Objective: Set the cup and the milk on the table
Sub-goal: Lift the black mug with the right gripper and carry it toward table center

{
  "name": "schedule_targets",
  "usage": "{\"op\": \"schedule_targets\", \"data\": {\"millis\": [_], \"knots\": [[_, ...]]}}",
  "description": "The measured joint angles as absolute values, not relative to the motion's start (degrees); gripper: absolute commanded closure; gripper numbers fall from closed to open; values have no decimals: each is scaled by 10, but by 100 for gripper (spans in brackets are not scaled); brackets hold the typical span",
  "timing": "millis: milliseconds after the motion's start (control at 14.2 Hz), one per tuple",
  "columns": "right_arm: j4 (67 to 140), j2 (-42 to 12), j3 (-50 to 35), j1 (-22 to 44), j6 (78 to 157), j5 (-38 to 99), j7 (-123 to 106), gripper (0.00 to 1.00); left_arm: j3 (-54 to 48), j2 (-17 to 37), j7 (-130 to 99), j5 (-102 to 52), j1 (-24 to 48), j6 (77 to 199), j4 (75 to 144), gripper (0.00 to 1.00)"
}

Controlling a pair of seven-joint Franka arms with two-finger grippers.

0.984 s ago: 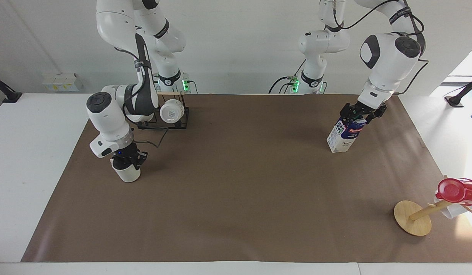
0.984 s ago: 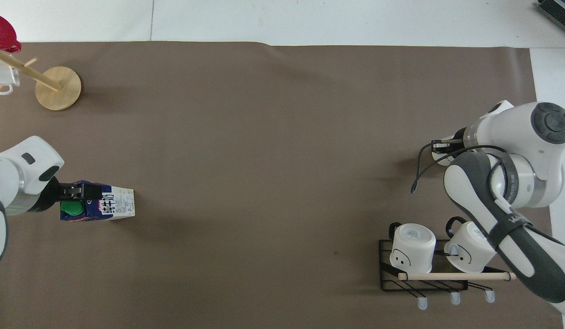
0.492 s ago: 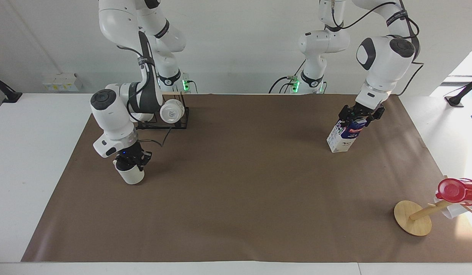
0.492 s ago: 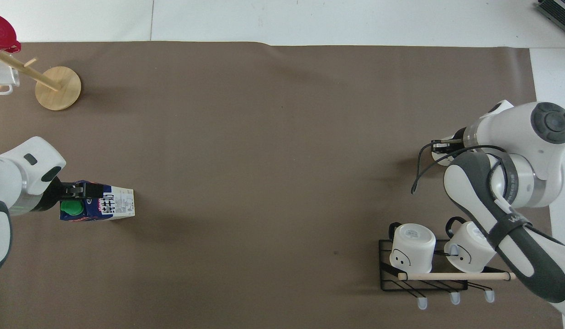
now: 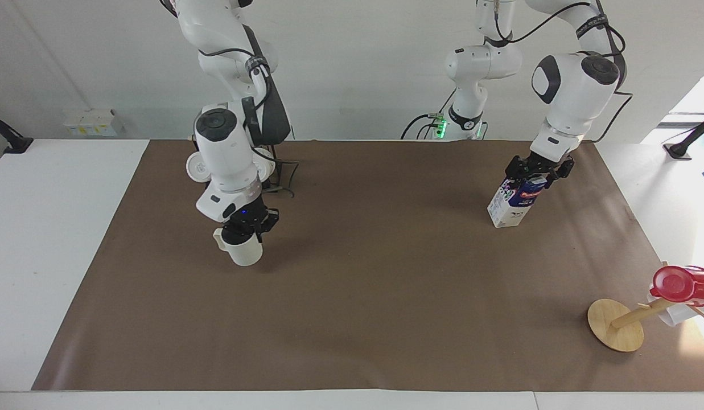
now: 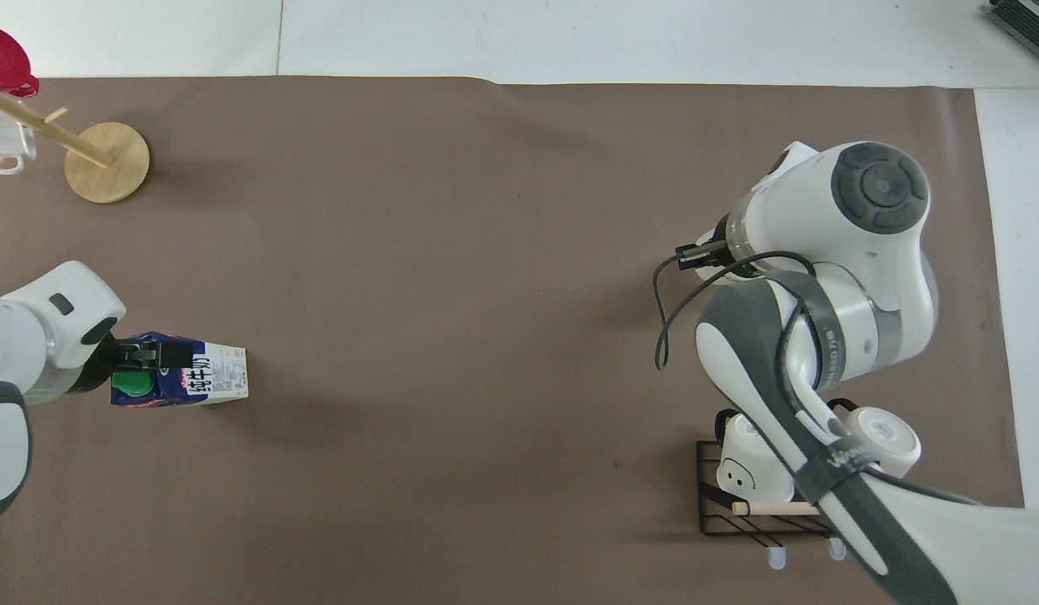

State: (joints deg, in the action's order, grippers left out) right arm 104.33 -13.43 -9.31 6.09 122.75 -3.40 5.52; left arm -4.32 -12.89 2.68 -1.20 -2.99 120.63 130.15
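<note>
The cream-white cup [image 5: 243,251] hangs from my right gripper [image 5: 246,232], which is shut on its rim, low over the brown paper [image 5: 386,296] of the table [image 5: 50,239]. I cannot tell whether its base touches the paper. From overhead the right arm's wrist hides the cup. The milk [image 5: 510,203] [image 6: 202,378], a white and dark blue carton with a green cap [image 6: 132,383], stands on the paper toward the left arm's end. My left gripper [image 5: 536,171] [image 6: 145,353] is at the carton's top, open, a finger on either side.
A black wire rack [image 6: 737,525] with two white mugs [image 6: 742,466] sits near the right arm's base, partly covered by that arm. A wooden mug tree [image 5: 615,326] [image 6: 107,161] carrying a red cup [image 5: 677,283] stands at the left arm's end, farther from the robots.
My right arm has carried the cup from the right arm's end toward the table's middle. The left gripper has stayed at the milk's top, and the carton has not moved.
</note>
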Motion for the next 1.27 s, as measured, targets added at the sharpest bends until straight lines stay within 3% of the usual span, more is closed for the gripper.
{"op": "schedule_targets", "data": {"millis": [141, 422, 703, 1266], "knots": [[1039, -134, -94, 96, 1217, -33, 88, 100, -43, -131, 35, -12, -30, 1206, 1301, 1], [1008, -134, -95, 168, 1190, -31, 170, 100, -42, -136, 43, -12, -30, 1206, 1301, 18], [997, -142, -95, 220, 1177, -31, 240, 100, -42, -137, 45, -12, -30, 1206, 1301, 29], [933, -236, -95, 297, 1180, -31, 379, 100, -42, -138, 46, -12, -30, 1205, 1301, 45]]}}
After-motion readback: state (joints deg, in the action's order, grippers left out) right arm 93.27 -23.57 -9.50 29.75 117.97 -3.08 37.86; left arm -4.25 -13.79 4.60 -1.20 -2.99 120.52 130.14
